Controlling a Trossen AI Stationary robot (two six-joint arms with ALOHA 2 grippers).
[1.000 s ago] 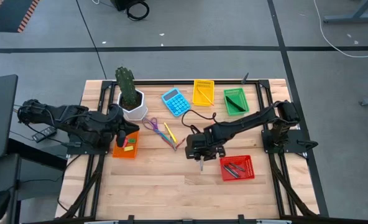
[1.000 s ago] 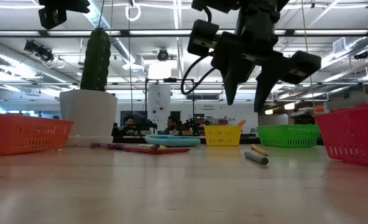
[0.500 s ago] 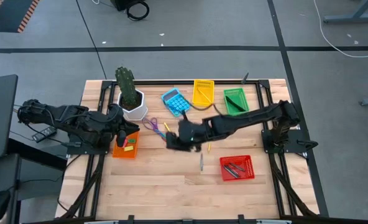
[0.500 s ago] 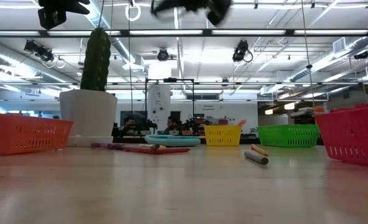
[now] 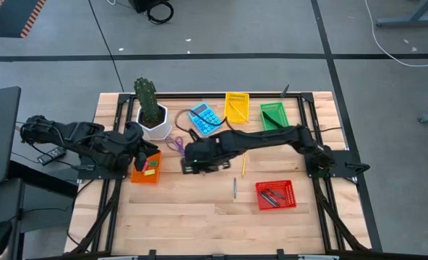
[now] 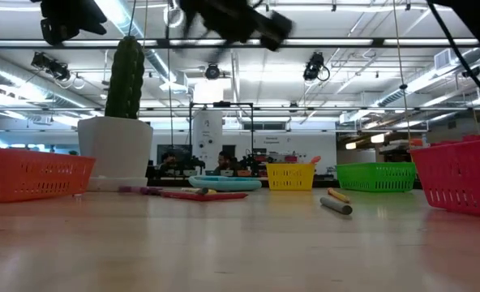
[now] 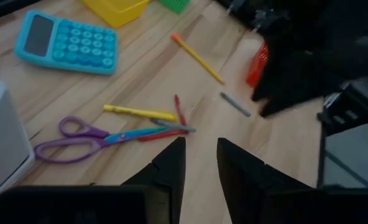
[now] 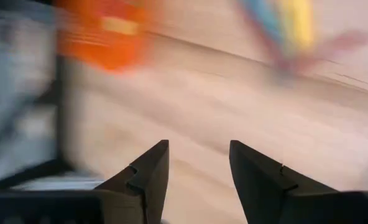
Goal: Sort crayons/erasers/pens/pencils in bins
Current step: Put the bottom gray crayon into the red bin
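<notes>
The right gripper (image 5: pixel 192 160) hangs above the middle of the surface (image 5: pixel 185 217), its fingers (image 8: pixel 148 174) spread apart with nothing between them. The left gripper (image 7: pixel 199 163) waits at the left edge above the orange bin (image 5: pixel 146 168), fingers slightly parted and empty. The yellow bin (image 5: pixel 236 107) and green bin (image 5: pixel 274 118) stand along the far edge, the red bin (image 5: pixel 275 195) near the right edge with dark pens inside. A grey pen (image 5: pixel 234 188) lies loose just beside the red bin; a yellow pencil (image 5: pixel 244 166) lies near it. Scissors (image 7: pixel 87 140) and coloured sticks (image 7: pixel 150 118) lie by the calculator (image 5: pixel 204 118) and plant pot (image 5: pixel 155 123).
</notes>
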